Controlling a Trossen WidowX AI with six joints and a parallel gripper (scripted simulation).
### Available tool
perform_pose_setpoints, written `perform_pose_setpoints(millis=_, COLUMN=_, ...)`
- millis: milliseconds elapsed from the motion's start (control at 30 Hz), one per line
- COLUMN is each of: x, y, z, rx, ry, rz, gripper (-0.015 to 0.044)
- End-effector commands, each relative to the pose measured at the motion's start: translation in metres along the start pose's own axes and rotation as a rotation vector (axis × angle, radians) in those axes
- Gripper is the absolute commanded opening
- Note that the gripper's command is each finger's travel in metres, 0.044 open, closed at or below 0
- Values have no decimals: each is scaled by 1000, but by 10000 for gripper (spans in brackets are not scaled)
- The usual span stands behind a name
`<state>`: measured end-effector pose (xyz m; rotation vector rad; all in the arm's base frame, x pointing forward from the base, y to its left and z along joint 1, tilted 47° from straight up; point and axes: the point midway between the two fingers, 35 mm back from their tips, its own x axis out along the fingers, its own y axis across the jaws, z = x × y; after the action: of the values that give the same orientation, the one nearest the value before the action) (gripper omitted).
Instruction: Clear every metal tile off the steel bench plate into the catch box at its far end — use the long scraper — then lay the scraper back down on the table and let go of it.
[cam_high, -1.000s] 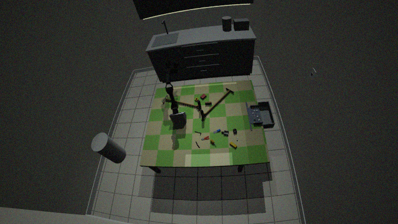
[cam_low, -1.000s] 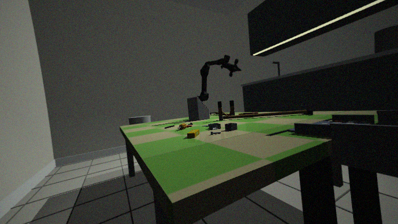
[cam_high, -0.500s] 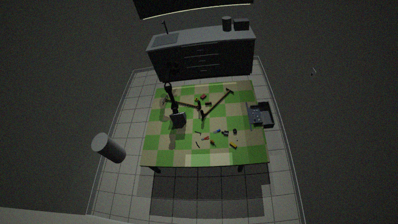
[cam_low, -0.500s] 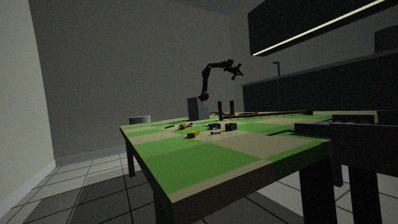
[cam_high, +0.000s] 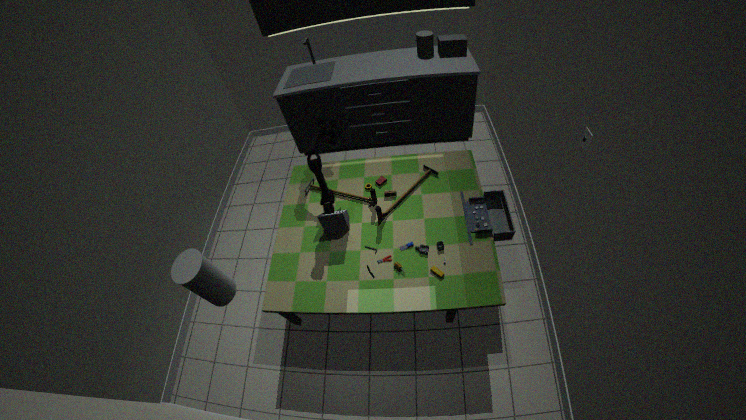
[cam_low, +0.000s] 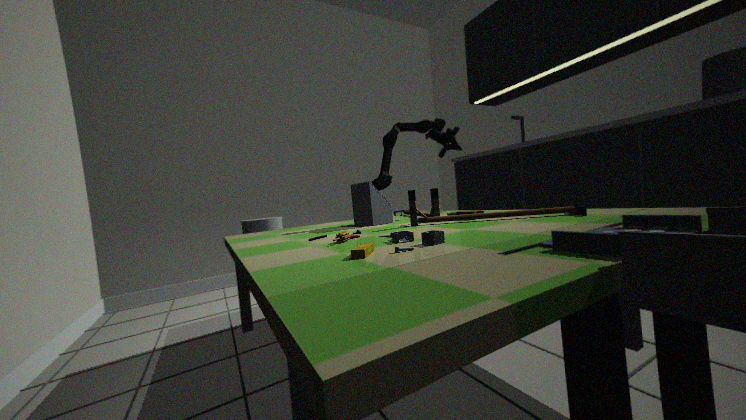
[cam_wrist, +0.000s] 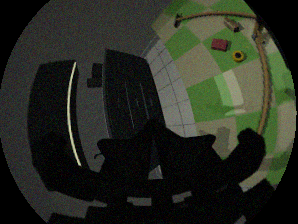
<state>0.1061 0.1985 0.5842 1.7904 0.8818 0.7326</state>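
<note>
My gripper (cam_low: 459, 148) (cam_wrist: 152, 121) is open and empty, high above the table's back left. In the top view it is lost against the dark cabinet. A long-handled tool (cam_high: 407, 193) (cam_low: 501, 212) (cam_wrist: 220, 14) with a flat crosswise head lies at the back. Another (cam_high: 344, 195) (cam_wrist: 265, 75) has a thin frame-like head at the left. Which is the scraper I cannot tell for sure. Their near ends are by two dark posts. Several small tiles (cam_high: 484, 224) sit on the steel plate (cam_high: 487, 213) at the right. The catch box (cam_high: 511, 221) adjoins its far end; no tiles can be made out inside.
Upright posts (cam_high: 373, 196) (cam_low: 412, 207) stand mid-table. A red block (cam_high: 381, 180) (cam_wrist: 219, 44), yellow ring (cam_high: 368, 186) (cam_wrist: 238, 56) and brown block (cam_high: 390, 194) (cam_wrist: 232, 24) lie behind. Red pliers (cam_high: 384, 259), a yellow block (cam_high: 437, 271) (cam_low: 362, 250) and other small items lie in front.
</note>
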Motion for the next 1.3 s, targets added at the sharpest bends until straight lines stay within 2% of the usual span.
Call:
perform_pose_setpoints(millis=0, x=17, y=-10, z=2, rx=-70, ry=-13, rz=-43, gripper=0)
perform_pose_setpoints(millis=600, x=74, y=-46, z=31, rx=-373, ry=-62, rz=-215, gripper=0)
perform_pose_setpoints(millis=1267, x=125, y=-85, z=89, rx=-633, ry=-64, rz=-426, gripper=0)
